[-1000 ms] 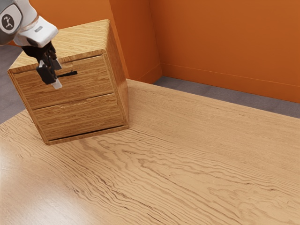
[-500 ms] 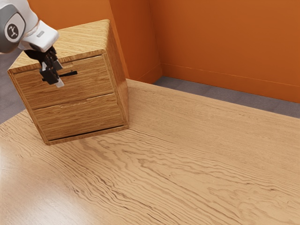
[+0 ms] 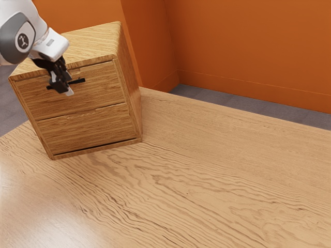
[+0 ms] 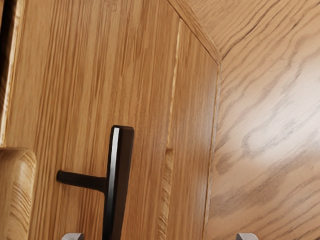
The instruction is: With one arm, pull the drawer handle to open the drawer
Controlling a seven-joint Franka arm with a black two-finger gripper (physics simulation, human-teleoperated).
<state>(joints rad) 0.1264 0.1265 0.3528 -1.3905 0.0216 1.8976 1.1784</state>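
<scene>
A wooden cabinet stands at the table's back, on the exterior view's left. Its top drawer carries a black bar handle and its front looks flush with the cabinet. My gripper hangs right in front of the handle's middle, fingers pointing at the drawer face. In the wrist view the handle lies between my two pale fingertips, closer to one of them. The fingers stand wide apart and open, not touching the bar.
Below the top drawer sits a second drawer with a small notch instead of a handle. The wooden table spreads wide in front of the cabinet. Orange walls close the back.
My hand has shifted a little to the right in the exterior view and moved in toward the drawer face, now level with the handle. The drawer and cabinet have not moved.
</scene>
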